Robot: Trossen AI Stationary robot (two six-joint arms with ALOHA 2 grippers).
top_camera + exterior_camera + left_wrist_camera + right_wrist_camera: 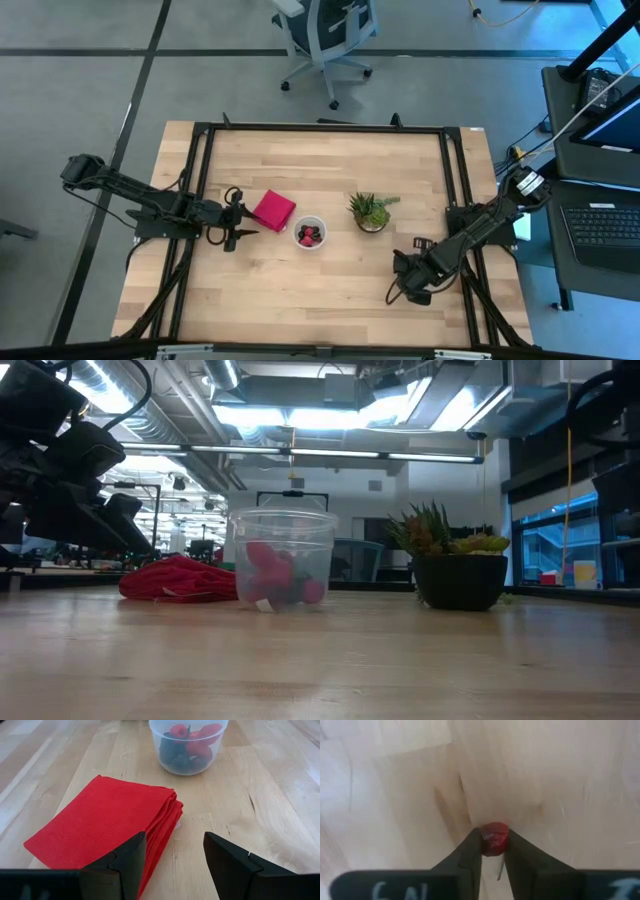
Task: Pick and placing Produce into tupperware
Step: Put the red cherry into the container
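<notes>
The tupperware (310, 234) is a small round clear cup standing on the wooden table, with several red and dark fruits (189, 744) inside; the low view shows the tupperware (283, 558) too. My left gripper (175, 845) is open and low over the table just left of the cup, its fingers beside the edge of a folded red cloth square (105, 822). My left gripper (240, 226) touches nothing I can see. My right gripper (405, 285) is toward the table's near right, shut on one small red fruit (494, 838). My right gripper (493, 842) pinches a single small round red fruit (494, 833) between its two fingertips, at their free ends. The fingers point down at the wooden table. Whether the fruit is lifted clear or rests on the wood, I cannot tell.
A spiky green potted plant (372, 212) stands right of the cup, between it and the right arm. The red cloth square (273, 210) lies left of the cup. Black frame rails (200, 190) run along the table's sides and far edge. Bare wood spans the near half.
</notes>
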